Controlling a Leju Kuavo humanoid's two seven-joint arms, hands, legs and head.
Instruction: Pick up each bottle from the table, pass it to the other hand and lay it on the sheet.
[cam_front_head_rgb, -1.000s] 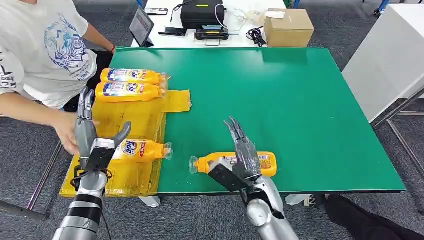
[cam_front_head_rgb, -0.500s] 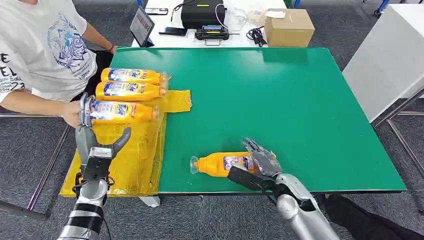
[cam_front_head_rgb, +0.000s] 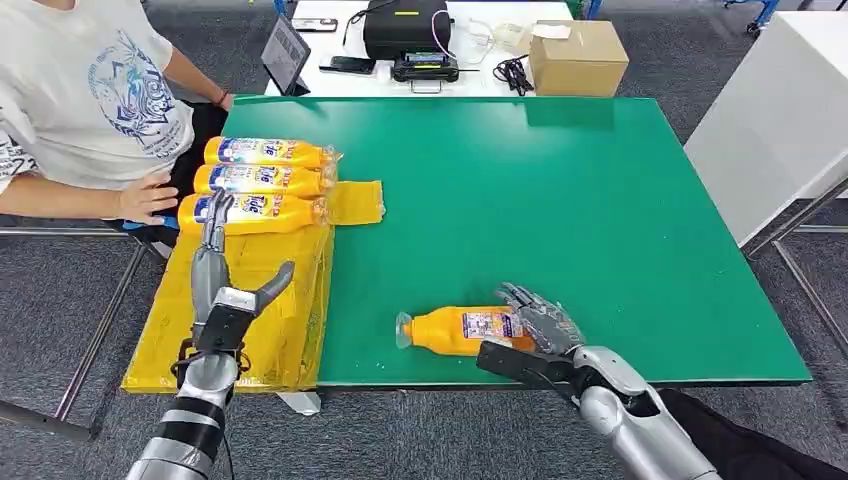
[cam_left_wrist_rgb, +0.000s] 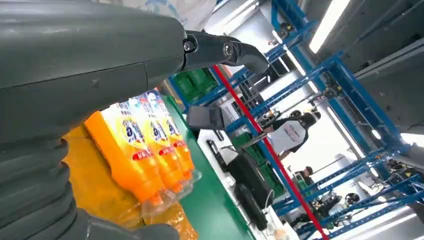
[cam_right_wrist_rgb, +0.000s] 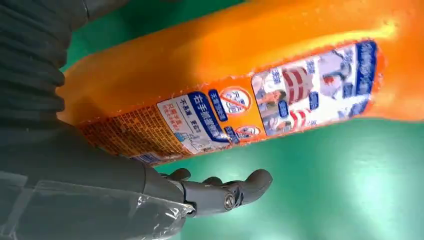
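Note:
One orange detergent bottle lies on its side on the green table near the front edge, cap to the left. My right hand sits at its base end, fingers spread over and around it. In the right wrist view the bottle lies close against the palm, and the fingers stay a little apart from it. Three more bottles lie side by side at the far end of the yellow sheet. My left hand hovers above the sheet, fingers straight, holding nothing.
A person sits at the table's left, one hand resting beside the nearest of the three bottles. Behind the table stand a tablet, a black case and a cardboard box. A white cabinet is at the right.
The person carried a bottle from the sheet's near part to the row at the far end and let go. My right hand came down around the lone bottle's base.

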